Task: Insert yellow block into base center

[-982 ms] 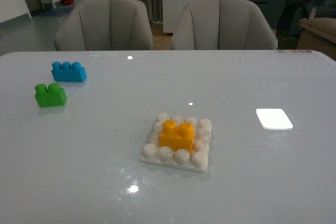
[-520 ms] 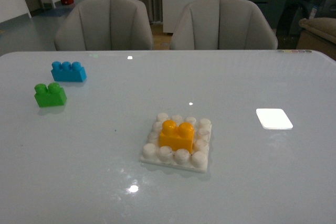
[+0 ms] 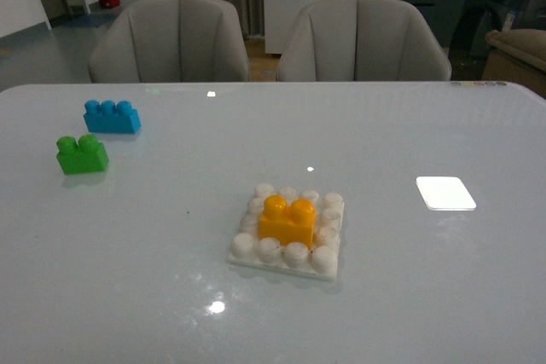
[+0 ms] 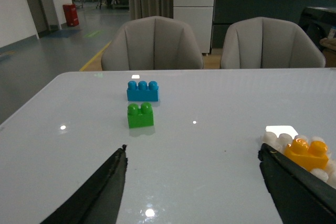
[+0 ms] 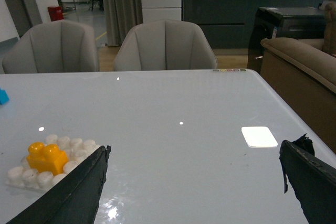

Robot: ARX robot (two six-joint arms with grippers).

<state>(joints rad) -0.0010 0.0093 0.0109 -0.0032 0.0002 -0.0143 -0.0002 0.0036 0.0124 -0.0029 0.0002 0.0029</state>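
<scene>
The yellow block (image 3: 288,220) sits upright on the middle studs of the white studded base (image 3: 316,262), near the table's middle front. It also shows in the left wrist view (image 4: 308,153) on the base (image 4: 277,139), and in the right wrist view (image 5: 46,157) on the base (image 5: 73,144). Neither arm shows in the front view. My left gripper (image 4: 192,182) is open and empty, back from the base. My right gripper (image 5: 194,182) is open and empty, with bare table between its fingers.
A green two-stud brick (image 3: 82,154) and a blue three-stud brick (image 3: 112,116) stand at the table's far left. A bright white rectangular patch (image 3: 444,193) lies to the right of the base. Two grey chairs (image 3: 171,38) stand behind the table.
</scene>
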